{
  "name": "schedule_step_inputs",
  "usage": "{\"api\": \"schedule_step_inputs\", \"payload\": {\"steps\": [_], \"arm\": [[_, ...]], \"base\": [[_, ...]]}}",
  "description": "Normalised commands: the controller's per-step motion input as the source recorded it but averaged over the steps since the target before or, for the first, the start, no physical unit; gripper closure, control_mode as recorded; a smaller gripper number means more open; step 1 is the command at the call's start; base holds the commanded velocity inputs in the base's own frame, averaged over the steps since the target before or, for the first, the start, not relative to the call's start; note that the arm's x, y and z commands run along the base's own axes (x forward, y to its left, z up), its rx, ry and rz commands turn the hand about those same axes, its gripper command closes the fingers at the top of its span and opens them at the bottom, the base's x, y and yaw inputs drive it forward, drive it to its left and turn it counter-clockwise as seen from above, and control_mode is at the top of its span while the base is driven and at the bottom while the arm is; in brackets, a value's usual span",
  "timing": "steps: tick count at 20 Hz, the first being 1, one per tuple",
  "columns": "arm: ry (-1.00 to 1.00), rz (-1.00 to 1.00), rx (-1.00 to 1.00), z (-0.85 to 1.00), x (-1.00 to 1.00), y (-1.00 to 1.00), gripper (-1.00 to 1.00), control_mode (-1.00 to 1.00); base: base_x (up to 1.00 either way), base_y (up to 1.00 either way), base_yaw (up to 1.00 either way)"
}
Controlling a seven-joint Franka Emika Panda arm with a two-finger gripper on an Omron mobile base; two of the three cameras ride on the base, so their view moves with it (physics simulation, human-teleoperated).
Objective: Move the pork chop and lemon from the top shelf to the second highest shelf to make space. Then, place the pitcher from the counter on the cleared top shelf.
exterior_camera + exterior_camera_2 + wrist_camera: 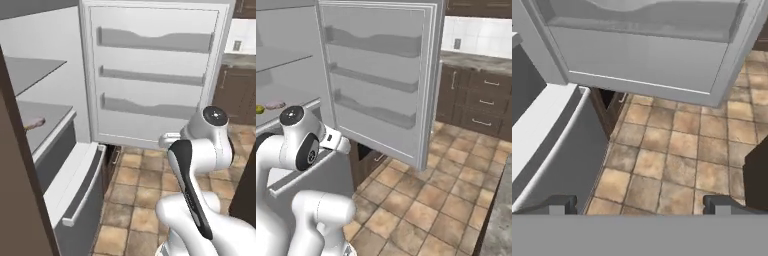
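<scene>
Standing wide open in the left base view, the white fridge door (155,75) shows three moulded grey door bins, all bare. Left of it, a flat pale grey shelf with a white front rim (47,127) carries the small flat slab of pale pink pork chop (35,123), partly cut off by the dark brown cabinet edge (20,170) in front. The grey-fronted freezer drawer (75,195) juts out below, over tan stone floor tiles (135,200).

From the right base view, the pork chop (275,105) lies just beside the small round yellow lemon (259,109) on that same shelf, behind the robot's white arm. Dark brown drawer cabinets (476,107) under a speckled grey counter line the far wall.

In the hand view, the two-finger gripper (641,206) is spread wide and empty, its dark fingertips (559,204) over the tiled floor beside the drawer. No writing is readable anywhere.
</scene>
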Motion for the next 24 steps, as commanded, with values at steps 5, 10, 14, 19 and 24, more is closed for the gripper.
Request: {"api": "schedule_step_inputs", "payload": {"steps": [5, 10, 14, 19, 24], "arm": [[0.0, 0.0, 0.0, 0.0, 0.0, 0.0, -1.0, 1.0], [0.0, 0.0, 0.0, 0.0, 0.0, 0.0, -1.0, 1.0], [0.0, 0.0, 0.0, 0.0, 0.0, 0.0, -1.0, 1.0], [0.0, 0.0, 0.0, 0.0, 0.0, 0.0, -1.0, 1.0], [0.0, 0.0, 0.0, 0.0, 0.0, 0.0, -1.0, 1.0]], "base": [[-1.0, 0.4, -0.64], [-0.76, 0.09, -0.63], [-0.04, -0.28, -0.65], [0.0, -0.36, -0.65], [0.0, -0.34, -0.66]]}}
